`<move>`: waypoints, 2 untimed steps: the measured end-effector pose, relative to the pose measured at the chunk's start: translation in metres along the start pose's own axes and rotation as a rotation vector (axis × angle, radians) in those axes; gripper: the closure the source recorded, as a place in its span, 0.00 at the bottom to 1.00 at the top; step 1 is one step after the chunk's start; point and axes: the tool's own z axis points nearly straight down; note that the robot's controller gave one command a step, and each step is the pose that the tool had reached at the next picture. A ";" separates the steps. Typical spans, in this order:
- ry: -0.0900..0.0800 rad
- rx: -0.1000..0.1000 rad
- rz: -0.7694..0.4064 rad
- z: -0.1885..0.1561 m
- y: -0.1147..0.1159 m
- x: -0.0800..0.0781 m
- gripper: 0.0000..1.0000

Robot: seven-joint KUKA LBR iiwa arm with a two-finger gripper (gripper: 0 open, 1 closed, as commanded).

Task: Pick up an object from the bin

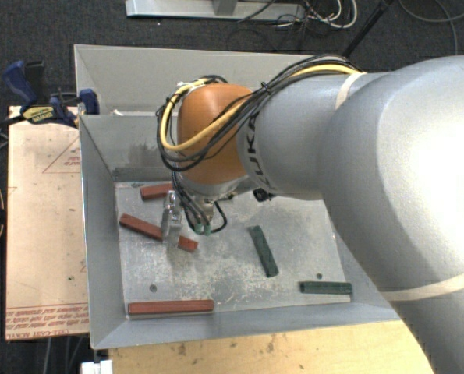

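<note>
grey arm (356,146) over bin (99,209); hand (171,223) beside short red-brown block (187,244); grip: cannot tell

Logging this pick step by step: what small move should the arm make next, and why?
Probably nudge the gripper slightly toward the view's left, over the slanted red-brown bar. It hangs low over that bar, a little right of its middle, with a short red-brown piece just beside it, so centring would likely avoid catching both.
</note>
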 end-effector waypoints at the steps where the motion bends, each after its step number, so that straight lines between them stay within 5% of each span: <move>1: -0.003 0.000 0.063 -0.007 -0.010 0.004 0.00; 2: -0.002 0.000 0.064 -0.007 -0.010 0.004 0.00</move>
